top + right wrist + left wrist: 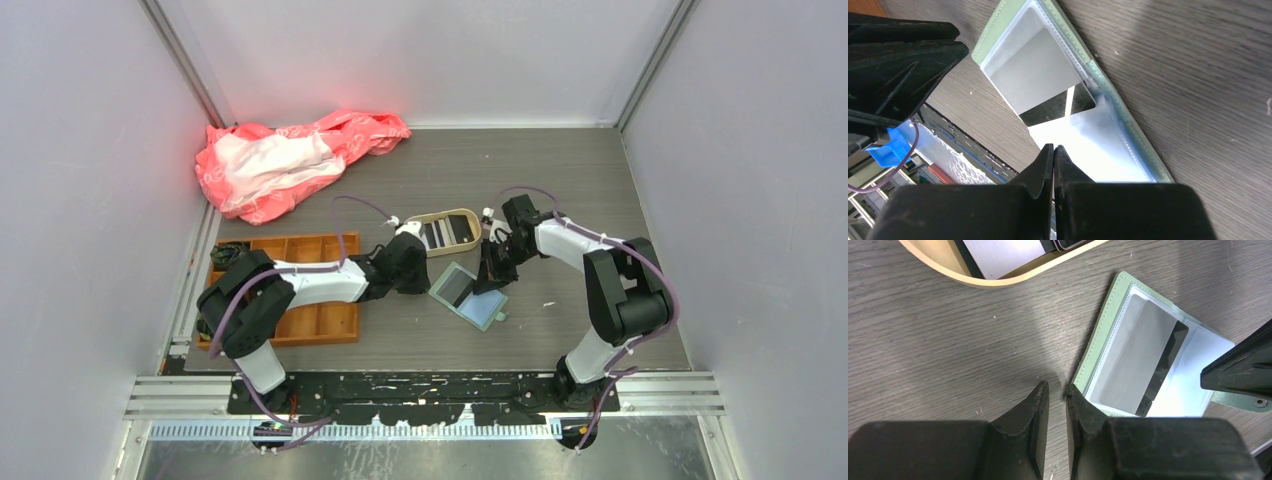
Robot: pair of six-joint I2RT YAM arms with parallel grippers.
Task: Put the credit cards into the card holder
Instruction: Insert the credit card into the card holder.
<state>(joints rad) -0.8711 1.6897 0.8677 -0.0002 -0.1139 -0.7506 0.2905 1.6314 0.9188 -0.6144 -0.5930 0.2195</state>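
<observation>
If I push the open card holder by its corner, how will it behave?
Likely slides easily: the card holder lies thin and flat on the smooth table. Its clear pockets look floppy, so may buckle. The seemingly protruding card might slip.
</observation>
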